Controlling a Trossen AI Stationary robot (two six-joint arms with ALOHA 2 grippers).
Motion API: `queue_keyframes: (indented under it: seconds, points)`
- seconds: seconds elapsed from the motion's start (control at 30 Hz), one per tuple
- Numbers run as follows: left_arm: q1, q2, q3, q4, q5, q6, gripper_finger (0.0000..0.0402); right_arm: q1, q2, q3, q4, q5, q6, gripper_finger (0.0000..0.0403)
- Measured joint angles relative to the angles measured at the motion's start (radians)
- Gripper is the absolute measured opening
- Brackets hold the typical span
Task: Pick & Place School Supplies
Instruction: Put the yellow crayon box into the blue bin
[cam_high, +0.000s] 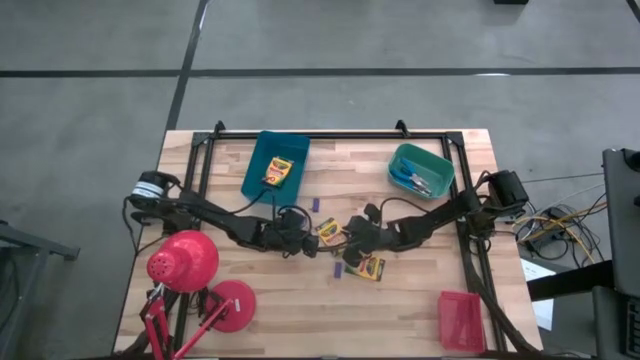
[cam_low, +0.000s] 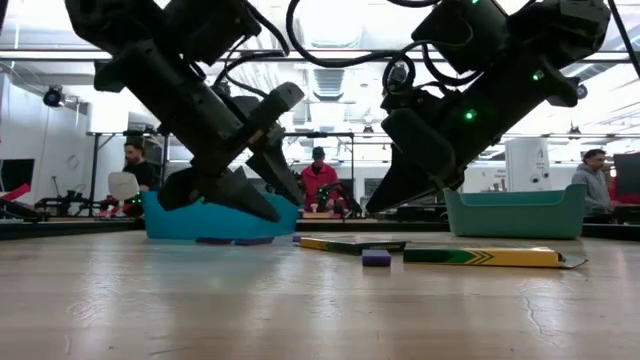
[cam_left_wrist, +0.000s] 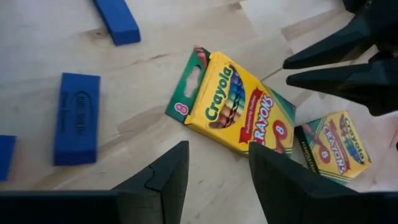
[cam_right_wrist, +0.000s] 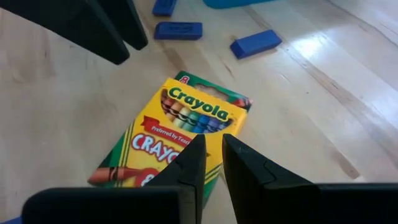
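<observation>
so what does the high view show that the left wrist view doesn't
Only the high view shows the red desk lamp, the blue tray holding a crayon box, the teal tray and the red tray. Only the left wrist view shows the Crayola print and the left pincer open just above the nearer box. Both show two crayon boxes on the wood, small blue-purple sticks and the right pincer facing.

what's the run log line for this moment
left hand: open over crayon box | right hand: nearly closed, empty | blue tray: holds one box
</observation>
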Motion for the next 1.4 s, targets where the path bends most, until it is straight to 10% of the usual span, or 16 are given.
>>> queue_keyframes:
  seconds: [1.4]
  points:
    - [0.009,0.111,0.024,0.096,-0.019,0.020,0.0172,-0.007,0.106,-0.023,0.071,0.012,0.032,0.0052]
